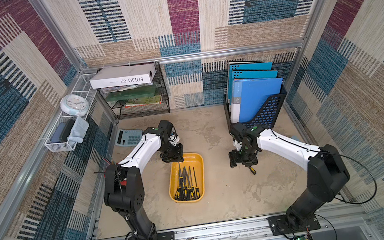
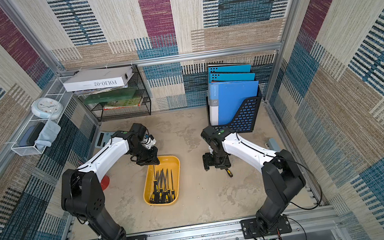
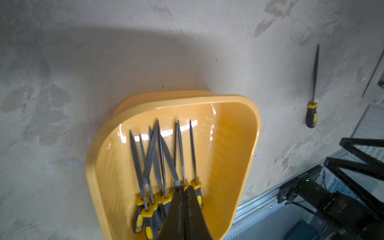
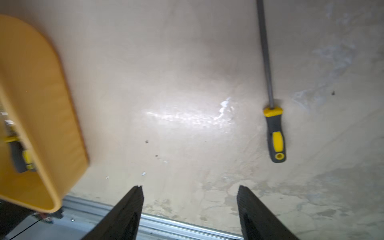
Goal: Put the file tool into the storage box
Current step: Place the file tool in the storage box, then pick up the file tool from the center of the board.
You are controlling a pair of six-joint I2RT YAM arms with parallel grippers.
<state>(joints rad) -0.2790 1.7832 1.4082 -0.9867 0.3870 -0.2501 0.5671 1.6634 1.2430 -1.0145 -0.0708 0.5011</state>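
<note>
Concrete tabletop point(image 4: 166, 83) bears the file tool point(image 4: 274, 133), lying free beside right hand point(image 4: 190, 187).

Mottled beige surface point(image 1: 221, 210), on which the yellow storage box point(image 1: 195, 160) is set near the middle. One file tool point(image 4: 275, 135) is laid flat on it, apart from the box. A calculator point(image 1: 129, 137), mesh rack point(image 1: 144, 108) and folder holder point(image 1: 266, 114) are placed toward the far edge.
</note>
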